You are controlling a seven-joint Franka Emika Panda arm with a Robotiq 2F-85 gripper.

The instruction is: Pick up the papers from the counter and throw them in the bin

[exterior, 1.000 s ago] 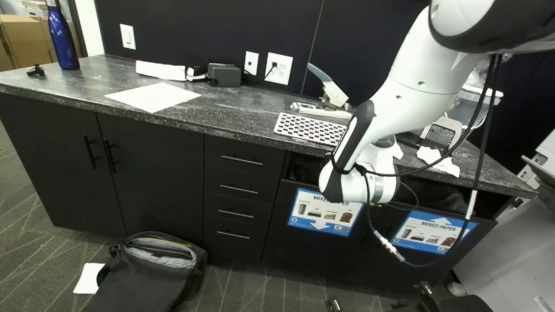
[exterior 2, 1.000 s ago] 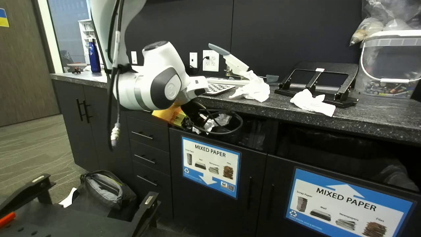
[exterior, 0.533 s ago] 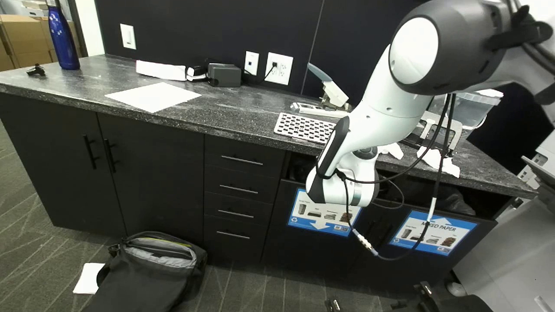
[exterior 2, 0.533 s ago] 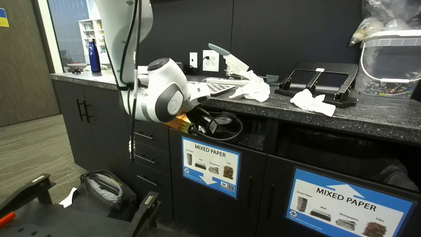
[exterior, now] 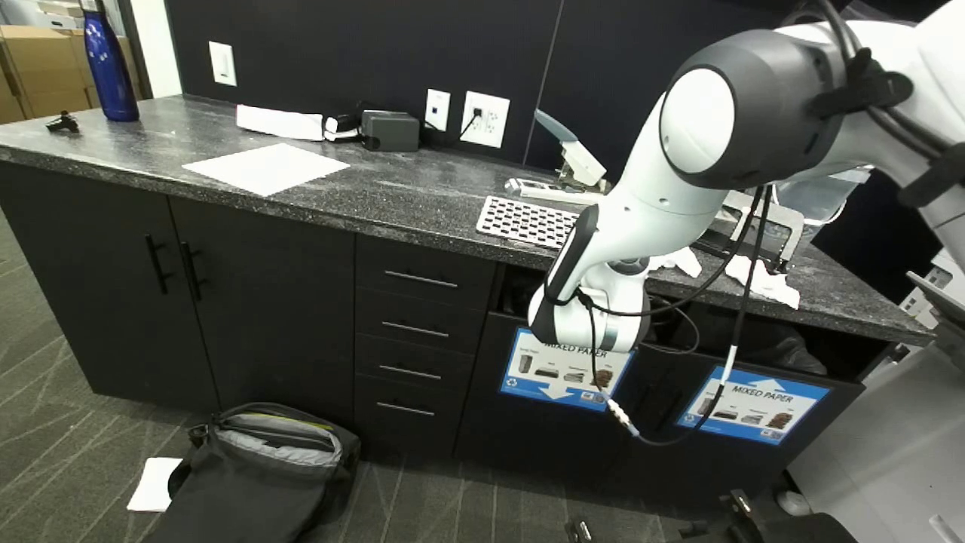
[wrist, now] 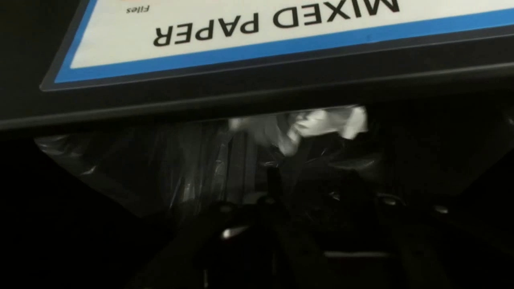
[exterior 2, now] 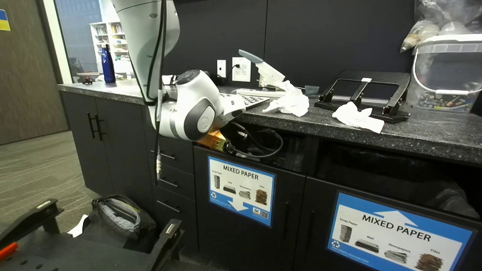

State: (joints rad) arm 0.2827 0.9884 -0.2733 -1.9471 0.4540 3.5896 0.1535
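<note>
The jaws of the gripper (wrist: 317, 182), dim in the wrist view, look parted, the gap narrow. Just past them, a blurred white paper wad (wrist: 321, 121) shows inside the plastic-lined bin (wrist: 188, 168). On the speckled counter (exterior 2: 433, 131) lies a crumpled paper (exterior 2: 292, 103); a second wad (exterior 2: 356, 116) sits to its right, left of the clear plastic bucket (exterior 2: 444, 71).

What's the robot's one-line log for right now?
arm: at bin opening | white paper: inside bin opening | crumpled papers: two on counter | job: unfinished
</note>
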